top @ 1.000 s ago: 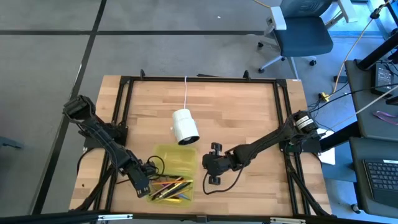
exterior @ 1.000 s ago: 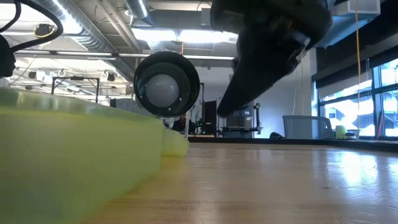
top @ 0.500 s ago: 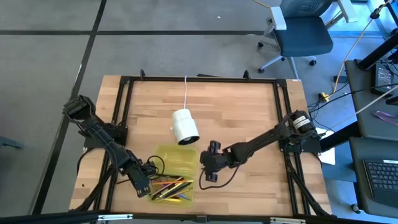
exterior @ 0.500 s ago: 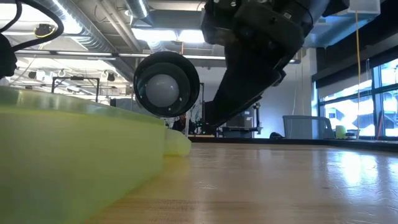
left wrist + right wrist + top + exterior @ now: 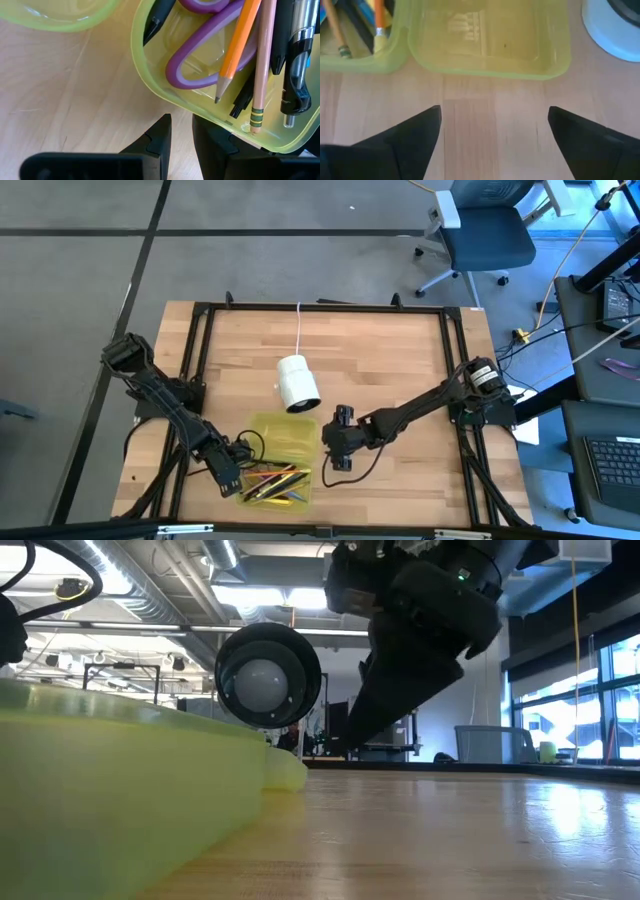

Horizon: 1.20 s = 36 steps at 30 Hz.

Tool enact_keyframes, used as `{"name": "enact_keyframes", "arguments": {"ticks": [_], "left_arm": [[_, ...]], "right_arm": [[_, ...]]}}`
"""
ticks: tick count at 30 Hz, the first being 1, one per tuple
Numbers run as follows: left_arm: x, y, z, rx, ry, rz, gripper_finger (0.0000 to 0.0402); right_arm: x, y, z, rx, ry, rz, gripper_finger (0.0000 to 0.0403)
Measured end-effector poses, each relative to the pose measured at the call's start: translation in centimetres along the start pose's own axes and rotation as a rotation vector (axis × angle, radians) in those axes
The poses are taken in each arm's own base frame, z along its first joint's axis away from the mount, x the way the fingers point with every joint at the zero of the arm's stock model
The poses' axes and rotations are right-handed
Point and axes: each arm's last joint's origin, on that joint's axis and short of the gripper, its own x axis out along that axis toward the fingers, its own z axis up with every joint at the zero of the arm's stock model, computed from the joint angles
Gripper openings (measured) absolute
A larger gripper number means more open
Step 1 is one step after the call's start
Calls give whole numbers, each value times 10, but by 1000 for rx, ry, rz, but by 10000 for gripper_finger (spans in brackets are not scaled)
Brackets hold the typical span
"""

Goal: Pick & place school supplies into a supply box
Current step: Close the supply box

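Counter [image 5: 380, 360]: pale wood planks inside a black frame, seen from above.
Supply box [image 5: 280, 458]: a translucent yellow-green case lying open near the counter's front edge, towards the left arm's side. The lid half [image 5: 490, 40] is flat and bare; the tray half [image 5: 210, 107] holds the supplies.
School supplies: scissors [image 5: 200, 70] with purple handles, an orange pencil [image 5: 235, 50], a wood-coloured pencil [image 5: 261, 75] with a green-banded end, and dark pens [image 5: 295, 65], all lying in the tray.
Left hand [image 5: 181, 132]: at the tray's outer corner, fingers close together with a narrow gap. The box rim sits just over them; whether they pinch it cannot be told.
Right hand [image 5: 492, 137]: above bare counter just beside the lid's short edge, fingers spread wide, holding nothing.
White cylinder [image 5: 298, 383]: held up clear of the counter just behind the box, its cord [image 5: 300, 330] running to the far edge.
Low view: the box's yellow wall [image 5: 120, 800] fills the left foreground.
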Motion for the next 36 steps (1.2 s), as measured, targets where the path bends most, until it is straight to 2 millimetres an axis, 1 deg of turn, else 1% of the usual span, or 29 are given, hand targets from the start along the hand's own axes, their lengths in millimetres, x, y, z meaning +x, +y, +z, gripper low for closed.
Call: {"name": "enact_keyframes", "arguments": {"ticks": [3, 10, 17, 19, 24, 28, 31, 36], "left_arm": [[0, 0, 0, 0, 0, 0, 72], [0, 0, 0, 0, 0, 0, 72], [0, 0, 0, 0, 1, 0, 72], [0, 0, 0, 0, 1, 0, 72], [0, 0, 0, 0, 3, -1, 72], [0, 0, 0, 4, 8, -2, 72], [0, 0, 0, 9, 9, -2, 72], [0, 0, 0, 15, 9, -2, 72]], "right_arm": [[8, 0, -2, 50, -1, -8, 369], [40, 3, -11, 93, -25, -30, 369], [54, 5, -16, 104, -47, -62, 369], [59, 2, -21, 106, -58, -63, 369], [66, -5, -43, 120, -163, -33, 369], [67, -9, -56, 62, -248, -5, 369], [68, -13, -59, 79, -271, 8, 369], [70, -20, -54, 124, -280, 27, 369]]}}
